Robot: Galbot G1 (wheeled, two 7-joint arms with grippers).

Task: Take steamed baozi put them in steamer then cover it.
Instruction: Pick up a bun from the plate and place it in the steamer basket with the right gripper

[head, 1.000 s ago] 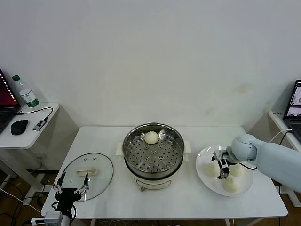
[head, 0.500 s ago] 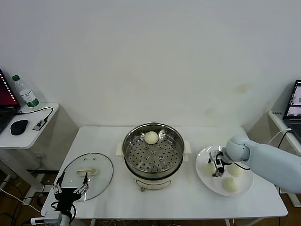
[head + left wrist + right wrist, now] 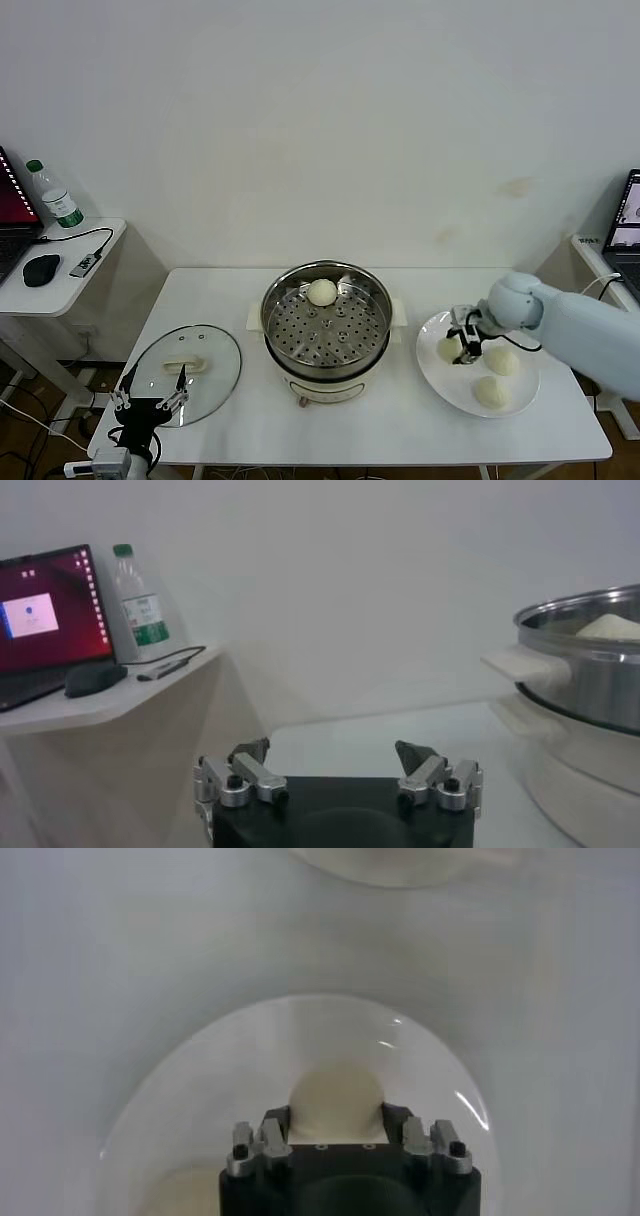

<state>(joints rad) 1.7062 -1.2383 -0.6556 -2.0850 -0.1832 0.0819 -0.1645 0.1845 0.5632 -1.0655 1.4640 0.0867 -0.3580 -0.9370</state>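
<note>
The steamer (image 3: 325, 325) stands mid-table with one baozi (image 3: 321, 292) at the back of its perforated tray; that bun also shows in the left wrist view (image 3: 612, 627). Three baozi are on or just over a white plate (image 3: 450, 386). My right gripper (image 3: 465, 342) is low over the plate, its fingers (image 3: 275, 1120) pressed on both sides of the plate's left baozi (image 3: 335, 1096), which is being lifted just off the plate. The glass cover (image 3: 210, 352) lies flat on the table at the left. My left gripper (image 3: 150, 404) is parked open and empty at the cover's near edge.
Two more baozi (image 3: 503, 362) (image 3: 490, 392) lie on the plate beside the gripper. A side table at the far left holds a laptop (image 3: 45, 610), a bottle (image 3: 56, 195) and a mouse (image 3: 40, 269). Another laptop (image 3: 626, 225) stands at the far right.
My right gripper has moved from the middle of the plate toward its left side and now sits round the left baozi. The left arm has not moved.
</note>
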